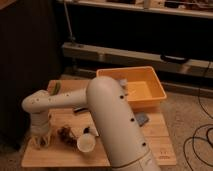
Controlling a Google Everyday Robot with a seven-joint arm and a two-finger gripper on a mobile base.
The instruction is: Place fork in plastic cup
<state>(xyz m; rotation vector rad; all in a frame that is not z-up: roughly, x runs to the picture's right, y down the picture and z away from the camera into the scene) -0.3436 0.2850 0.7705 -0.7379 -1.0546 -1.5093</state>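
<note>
Fork: not to be picked out with certainty, too slim and dark against the wood; cannot tell its place on the worktop (161, 146).

Gripper (42, 141) pointing down at a slant over the front-left corner of the worktop, tip at or just above the surface. Jaws: partly open; cannot tell whether moving or clamped on anything.

White arm (110, 115) rising as a thick link in the foreground, reaching left, then dropping through the wrist to the gripper.

Cup (86, 142) right of the gripper, just beside the thick link, pale round mouth showing; upright or tipped, cannot tell.

Dark clump (65, 133) between gripper and cup, near both. Short dark thing (79, 110) farther back, close against the arm. Green thing (56, 88) at the back-left edge, behind the elbow.

Orange bin (155, 97) at the back right of the worktop, well apart from the gripper. Grey thing (141, 118) just in front of the bin.
</note>
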